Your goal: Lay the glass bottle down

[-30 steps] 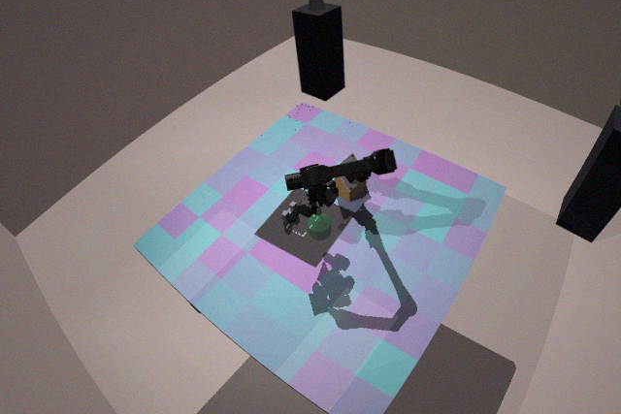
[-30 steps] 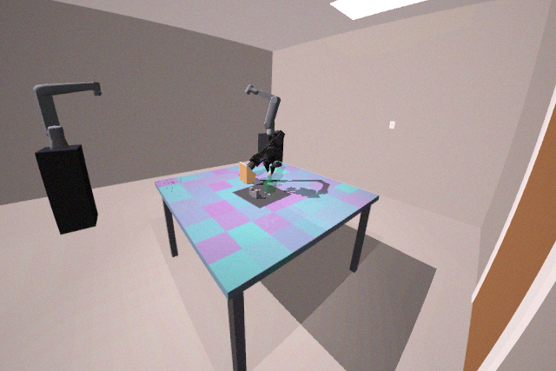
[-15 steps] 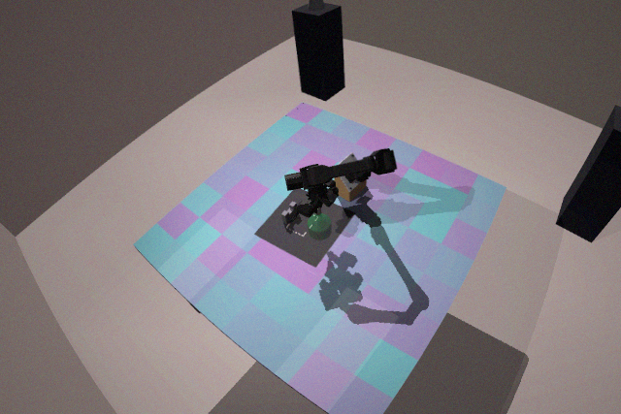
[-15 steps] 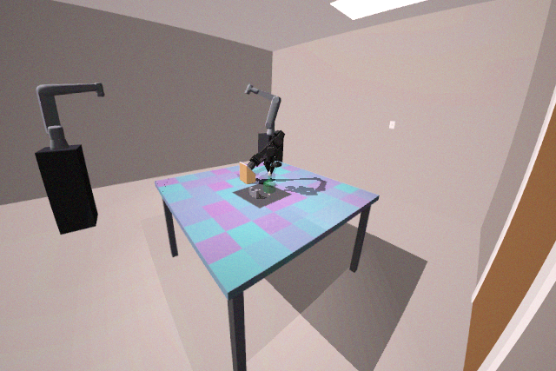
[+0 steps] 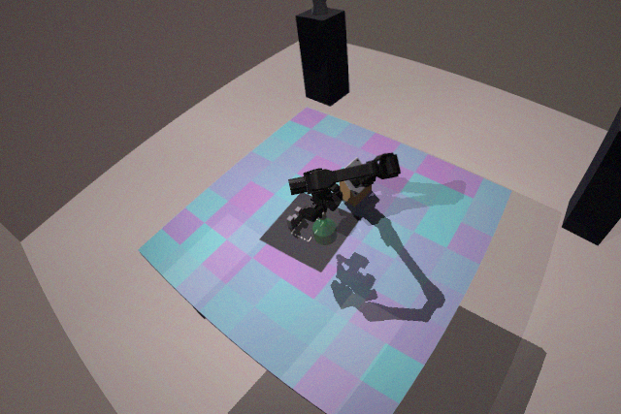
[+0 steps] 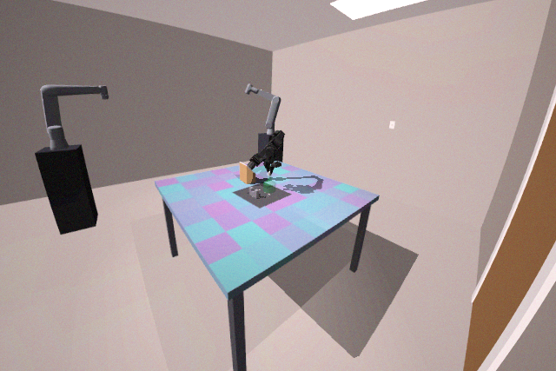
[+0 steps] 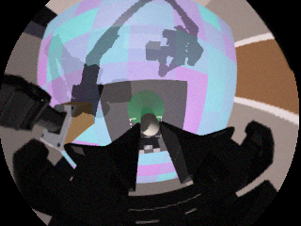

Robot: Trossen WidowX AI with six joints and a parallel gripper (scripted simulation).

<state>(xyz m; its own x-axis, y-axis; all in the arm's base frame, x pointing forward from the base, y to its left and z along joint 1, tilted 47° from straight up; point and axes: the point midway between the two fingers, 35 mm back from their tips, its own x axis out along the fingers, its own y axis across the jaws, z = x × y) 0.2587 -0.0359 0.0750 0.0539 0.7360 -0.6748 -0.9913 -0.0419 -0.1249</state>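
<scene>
Patchwork squares of turquoise, lilac and pink cover the bench (image 5: 296,309) (image 6: 269,223), which stands on dark, straight legs in a plain room with greyish-beige walls. Two grey arms are mounted on black rectangular pedestals (image 6: 67,191) beyond it. No brand, label or writing can be read in any view. A smooth, dark grey square mat (image 5: 301,243) (image 6: 260,202) (image 7: 174,94) lies on the bench. On it the glass bottle (image 5: 324,230) (image 6: 269,186) (image 7: 146,101) stands upright: translucent green, with a rounded body and a pale, shiny top. The black, angular hand (image 5: 323,211) (image 6: 269,172) (image 7: 150,126) is above the bottle, its tapered fingers narrowed on the neck. White dashes of the outline (image 5: 302,237) (image 7: 133,119) show beside the bottle's body in the top view. The small, blocky grey rest (image 5: 296,216) (image 6: 254,192) (image 7: 149,148) is near the bottle, apart from it. An orange-brown, flat-sided block (image 5: 362,195) (image 6: 245,173) (image 7: 82,127) is located beside the mat.
</scene>
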